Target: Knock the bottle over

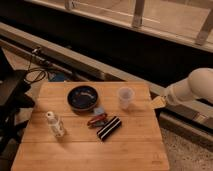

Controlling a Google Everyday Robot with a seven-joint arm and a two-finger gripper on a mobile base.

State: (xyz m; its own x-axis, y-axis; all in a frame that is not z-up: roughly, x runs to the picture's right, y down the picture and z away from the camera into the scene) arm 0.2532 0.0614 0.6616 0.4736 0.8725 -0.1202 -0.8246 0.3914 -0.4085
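The bottle [55, 124] is small and clear with a white cap and a pale label. It stands upright near the left edge of the wooden table [130, 150]. My white arm [196, 86] reaches in from the right. My gripper [159, 102] is at the table's right edge, just right of the translucent cup [125, 97] and far from the bottle.
A dark blue bowl [82, 97] sits at the back middle of the table. A small red and blue packet [97, 119] and a black striped packet [109, 128] lie in the middle. A black chair [11, 95] and cables [35, 75] are to the left.
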